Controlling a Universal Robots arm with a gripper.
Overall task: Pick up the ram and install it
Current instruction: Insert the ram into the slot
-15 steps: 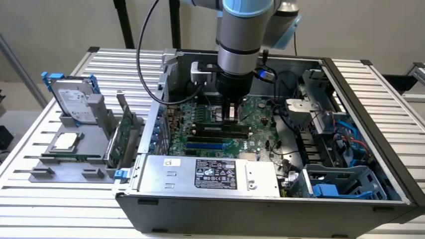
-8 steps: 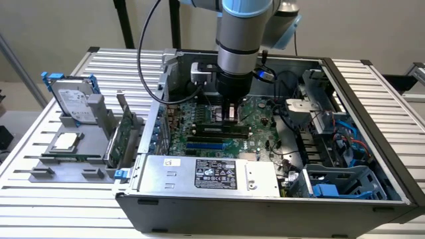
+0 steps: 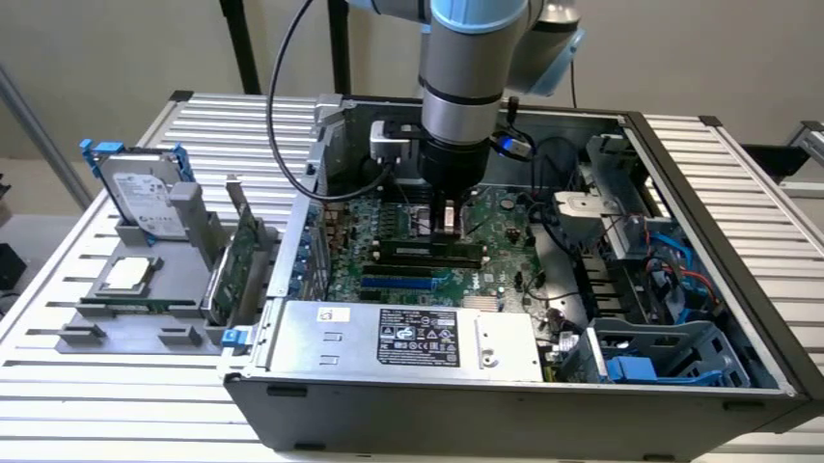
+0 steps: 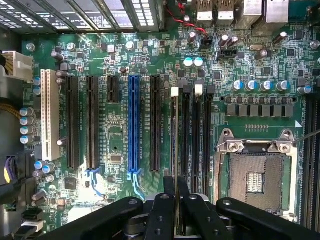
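The ram shows edge-on as a thin green strip held between my two black fingers. My gripper is shut on it. The stick lines up with the first of several black memory slots, the one with a white latch, beside the CPU socket. Whether it is seated in the slot I cannot tell. In the exterior view my gripper points straight down inside the open computer case, just above the memory slots on the green motherboard.
A grey holder at the exterior view's left carries a hard drive in a blue frame, a green expansion card and a CPU. The power supply, cables and case walls hem in the motherboard.
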